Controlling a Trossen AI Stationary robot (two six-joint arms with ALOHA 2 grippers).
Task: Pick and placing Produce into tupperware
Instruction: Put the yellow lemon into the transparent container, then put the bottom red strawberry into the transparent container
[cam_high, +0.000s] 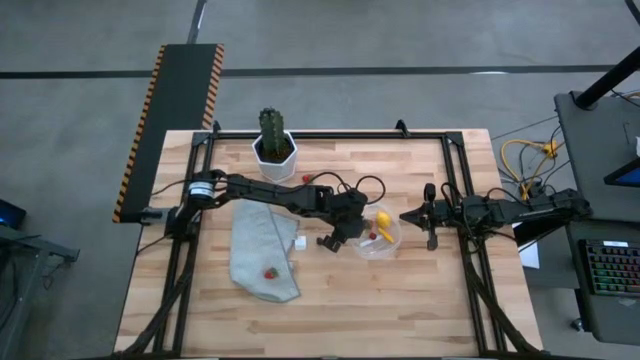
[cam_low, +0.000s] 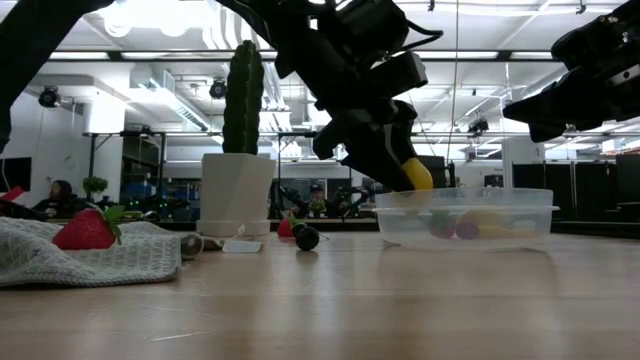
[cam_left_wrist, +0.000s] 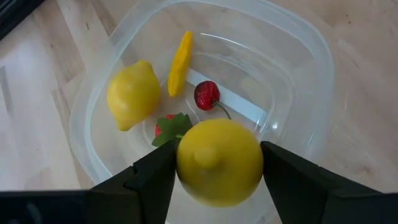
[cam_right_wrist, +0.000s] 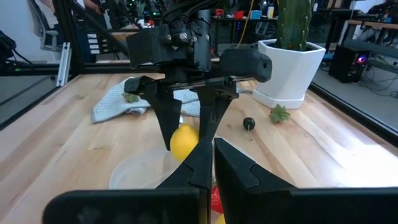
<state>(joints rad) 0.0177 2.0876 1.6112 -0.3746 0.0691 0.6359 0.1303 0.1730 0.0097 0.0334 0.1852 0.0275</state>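
Lemon held over tub
Tupperware (cam_left_wrist: 311, 74) holds second lemon (cam_left_wrist: 132, 93), yellow stick (cam_left_wrist: 180, 62), cherry (cam_left_wrist: 207, 94), strawberry (cam_left_wrist: 166, 127). Left gripper (cam_left_wrist: 217, 168) clamps lemon (cam_left_wrist: 219, 160) above it; right gripper (cam_right_wrist: 208, 163) pinched together, nearby.

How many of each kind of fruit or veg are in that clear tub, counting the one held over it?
Lemons: 2, one lying in the tub at, one held over it by the left gripper
Yellow-orange stick: 1
Red berries: 2, a cherry and a half-hidden strawberry
Total: 5
The right gripper waits beside the tub.
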